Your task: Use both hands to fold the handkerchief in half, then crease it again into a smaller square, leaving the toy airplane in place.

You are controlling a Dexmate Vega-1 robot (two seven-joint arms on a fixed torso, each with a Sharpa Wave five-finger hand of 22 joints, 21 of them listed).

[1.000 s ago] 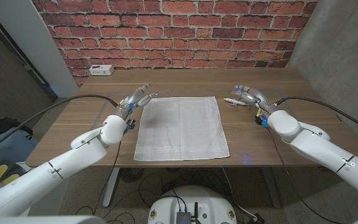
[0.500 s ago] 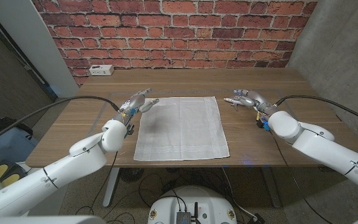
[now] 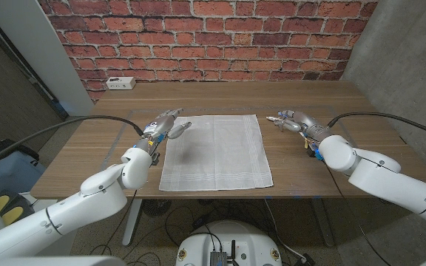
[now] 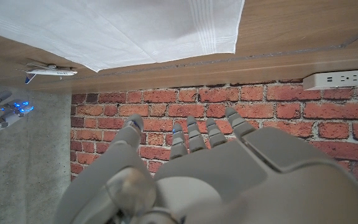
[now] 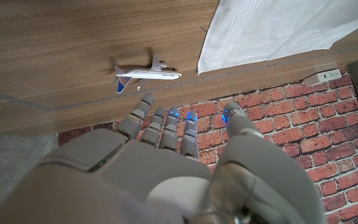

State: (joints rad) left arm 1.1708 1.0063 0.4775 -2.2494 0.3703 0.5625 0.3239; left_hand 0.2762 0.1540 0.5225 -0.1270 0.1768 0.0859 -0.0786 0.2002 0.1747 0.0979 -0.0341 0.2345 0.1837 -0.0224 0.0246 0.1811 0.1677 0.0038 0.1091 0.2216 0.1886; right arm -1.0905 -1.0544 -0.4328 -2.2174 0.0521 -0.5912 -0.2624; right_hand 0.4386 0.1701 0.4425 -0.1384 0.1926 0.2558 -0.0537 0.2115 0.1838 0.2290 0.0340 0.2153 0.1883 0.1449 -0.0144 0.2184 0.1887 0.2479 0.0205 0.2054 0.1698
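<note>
A white handkerchief (image 3: 214, 151) lies spread flat in the middle of the wooden table (image 3: 361, 103). My left hand (image 3: 167, 125) hovers at the cloth's far left corner, fingers apart and holding nothing. A small white toy airplane (image 3: 274, 118) sits just off the cloth's far right corner. My right hand (image 3: 297, 122) is right beside it, fingers stretched out and empty. The right wrist view shows the airplane (image 5: 145, 74) just beyond my fingertips (image 5: 143, 107), with a small gap, and the handkerchief's corner (image 5: 272, 25) next to it. The left wrist view has the cloth (image 4: 135, 28), the airplane (image 4: 50, 71) and my left hand (image 4: 191, 162).
A white power strip (image 3: 120, 83) lies at the table's far left, against the brick wall. Bare wood runs along both sides of the cloth and behind it. Cables trail from both arms over the table's side edges.
My left hand has moved and turned in toward the cloth's far left corner. My right hand has levelled out and crept closer to the airplane. Cloth and airplane have not moved.
</note>
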